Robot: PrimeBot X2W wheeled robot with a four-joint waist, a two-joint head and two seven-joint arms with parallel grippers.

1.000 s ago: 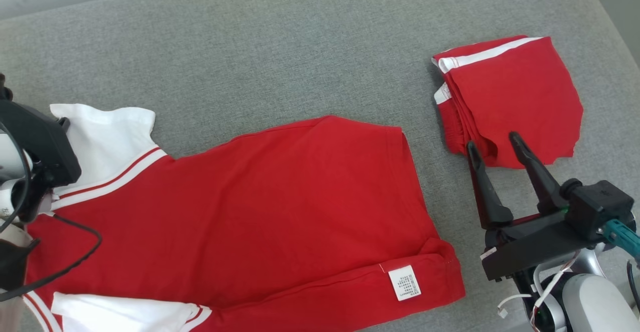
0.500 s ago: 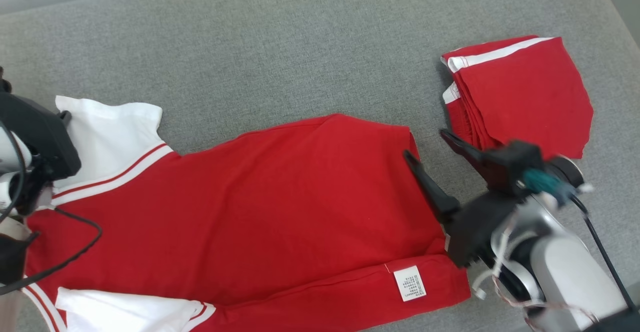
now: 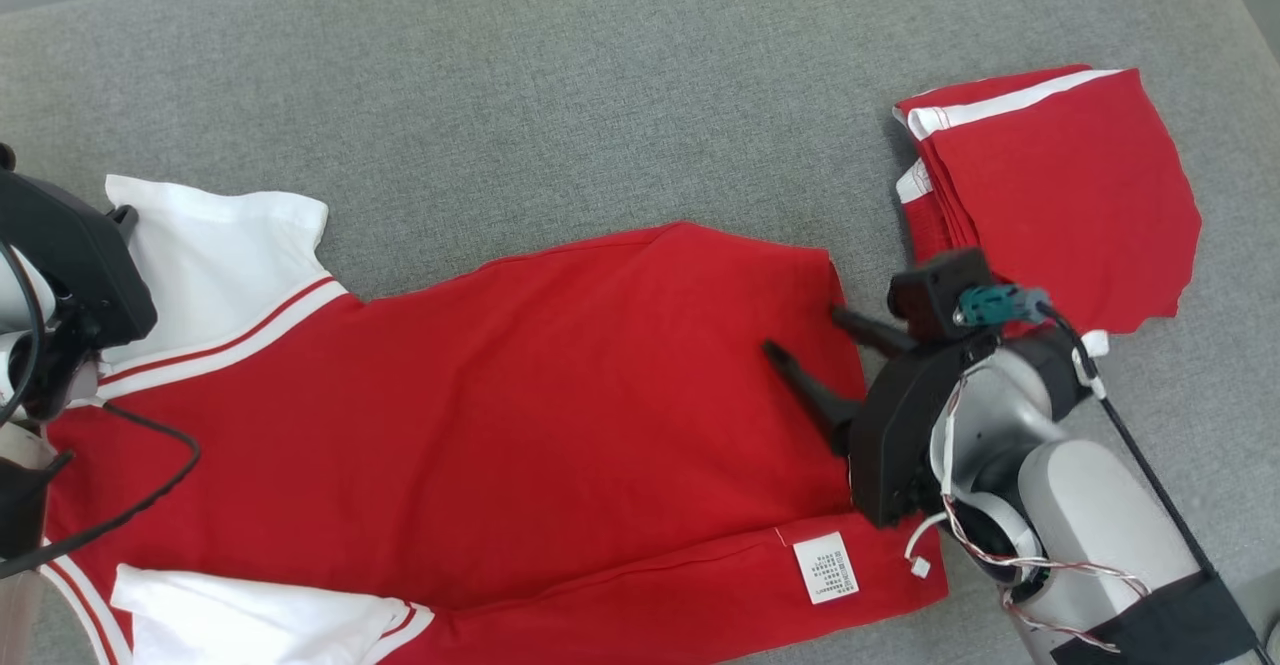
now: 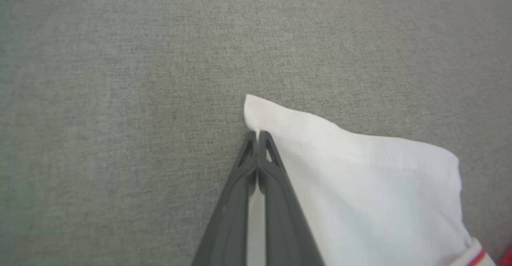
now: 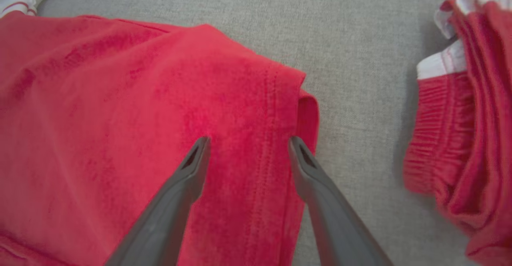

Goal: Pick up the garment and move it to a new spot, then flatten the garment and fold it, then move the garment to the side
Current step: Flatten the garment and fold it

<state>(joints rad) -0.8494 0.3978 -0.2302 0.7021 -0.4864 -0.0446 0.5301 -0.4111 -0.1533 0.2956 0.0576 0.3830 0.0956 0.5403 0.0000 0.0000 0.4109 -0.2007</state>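
Grey woven surface (image 3: 560, 95) w/ garment (image 3: 560, 415) (spread out).

The white care tag (image 3: 826, 567) on the red garment (image 3: 560, 415) bears print too small to read

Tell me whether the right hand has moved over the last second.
Yes. The right hand swung left, from the near edge of the folded red clothes to over the hem end of the spread shirt, fingers open.
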